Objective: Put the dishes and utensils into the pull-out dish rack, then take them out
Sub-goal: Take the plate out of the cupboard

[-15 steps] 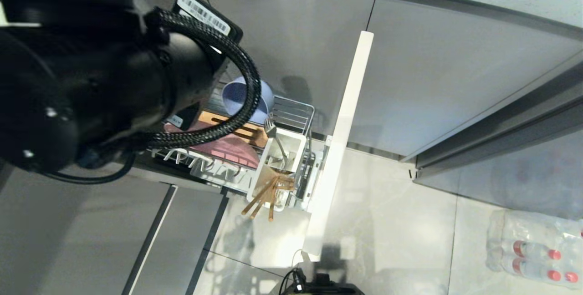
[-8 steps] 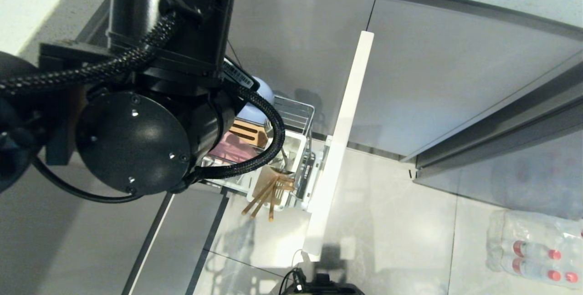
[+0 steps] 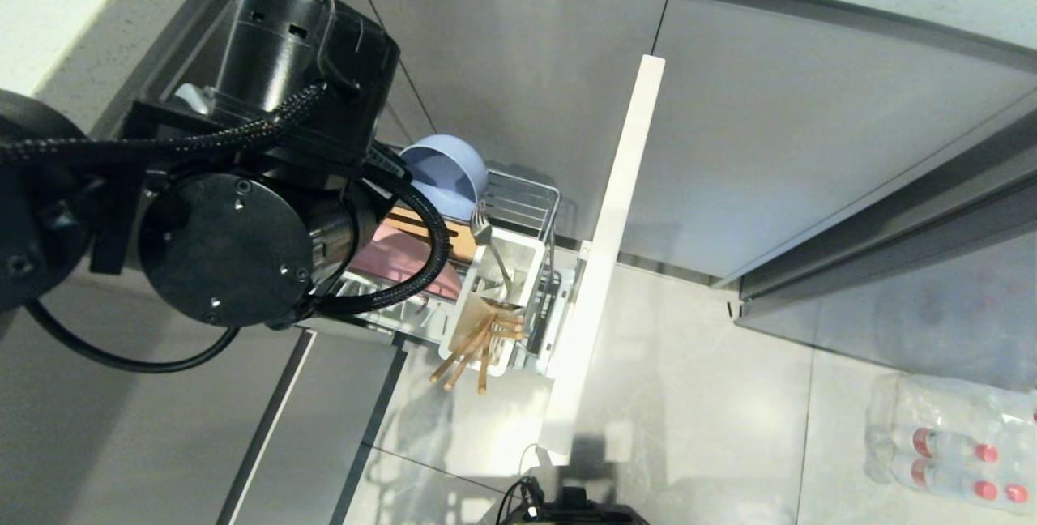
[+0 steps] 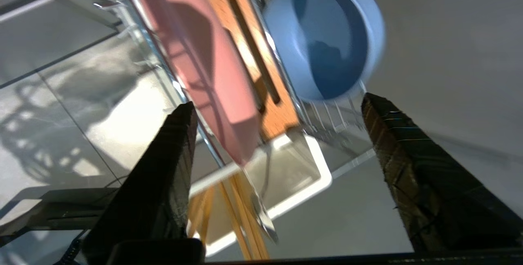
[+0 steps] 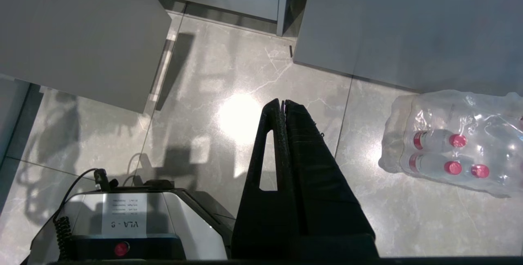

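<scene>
The pull-out dish rack (image 3: 527,201) stands drawn out from the cabinet behind its narrow white front (image 3: 612,249). In it the blue bowl (image 3: 444,172) lies tilted at the far end and the pink plate (image 3: 397,262) stands on edge beside the wooden strip (image 4: 249,52). The fork (image 3: 486,241) and chopsticks (image 3: 474,351) stick out of the white utensil cup (image 3: 494,290). My left arm (image 3: 235,241) hangs over the rack's left side. The left gripper (image 4: 278,101) is open above the plate (image 4: 204,52) and bowl (image 4: 327,40), holding nothing. The right gripper (image 5: 282,101) is shut, parked over the floor.
A shrink-wrapped pack of water bottles (image 3: 948,436) lies on the tiled floor at the right. Grey cabinet fronts (image 3: 527,63) run behind the rack. The robot's base (image 5: 122,216) is below the right arm.
My left arm has turned and drawn back to the left, uncovering the blue bowl and more of the rack. The dishes and utensils have stayed in place.
</scene>
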